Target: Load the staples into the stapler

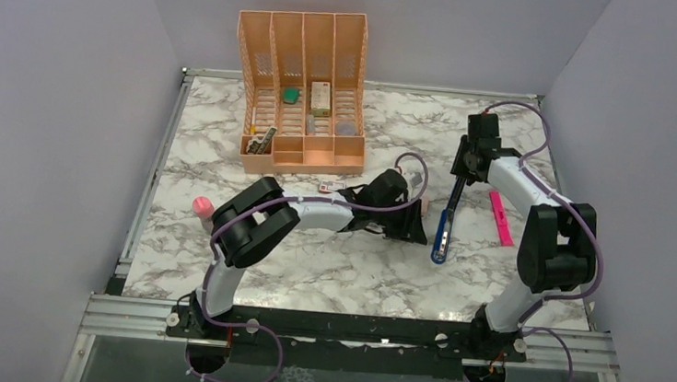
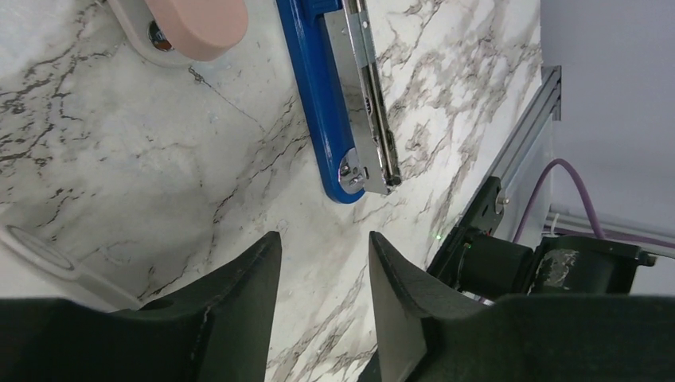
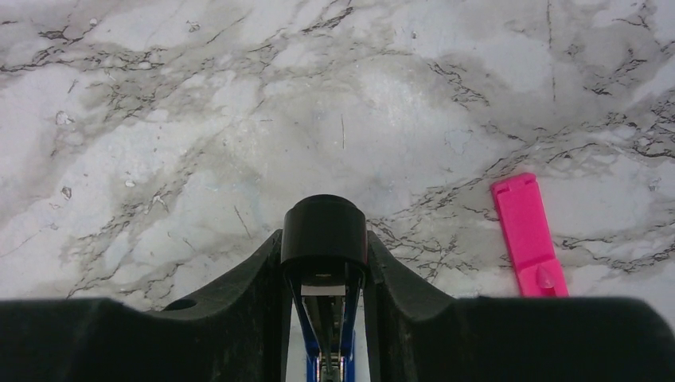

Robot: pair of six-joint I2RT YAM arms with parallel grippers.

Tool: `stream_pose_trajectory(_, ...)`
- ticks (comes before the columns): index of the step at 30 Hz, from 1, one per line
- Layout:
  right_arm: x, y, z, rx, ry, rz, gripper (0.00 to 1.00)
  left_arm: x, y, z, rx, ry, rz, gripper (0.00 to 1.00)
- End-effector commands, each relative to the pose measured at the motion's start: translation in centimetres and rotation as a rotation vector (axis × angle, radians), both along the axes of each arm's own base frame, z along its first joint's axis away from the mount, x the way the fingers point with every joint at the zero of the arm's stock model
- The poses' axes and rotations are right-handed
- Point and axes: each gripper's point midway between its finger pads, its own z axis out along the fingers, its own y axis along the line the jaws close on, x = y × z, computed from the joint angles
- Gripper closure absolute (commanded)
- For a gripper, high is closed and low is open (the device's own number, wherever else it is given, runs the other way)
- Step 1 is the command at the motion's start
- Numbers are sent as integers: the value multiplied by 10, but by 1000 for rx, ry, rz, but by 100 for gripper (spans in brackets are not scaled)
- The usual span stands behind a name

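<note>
Marble-patterned tabletop between plain lilac walls: the right gripper (image 3: pixel 325 247) is clenched on the black far end of the blue stapler (image 1: pixel 442 237). The stapler stretches toward the near edge, right of centre, with its near tip on the marble and its silver channel showing. The left gripper (image 2: pixel 322 239) hovers just left of that tip, jaws parted with only marble between them. A small red-and-white staple box (image 1: pixel 328 188) rests just beyond the left forearm. A pink box cutter lies right of the stapler, apart from it. A peach desk organizer (image 1: pixel 302 86) stands at the far edge.
</note>
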Motion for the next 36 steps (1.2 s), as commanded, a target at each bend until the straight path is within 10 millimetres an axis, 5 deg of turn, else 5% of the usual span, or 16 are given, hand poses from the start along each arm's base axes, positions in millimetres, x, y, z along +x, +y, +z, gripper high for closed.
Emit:
stream_pose_trajectory(1,11,-1,11,6,-34,1,68,1,-11,-8,19,-25,3,56)
stream_pose_trajectory(19,11,16,27,124,-88,-8,71,-9,-34,-40,48,-10,-57,68)
stream_pose_trajectory(29,9,25,31,172,-64,9,71,-9,-23,-77,165,31,-26,82)
stream_pose_trajectory(36,-12,35,32,223,-19,34,72,-9,-17,-96,216,57,0,87)
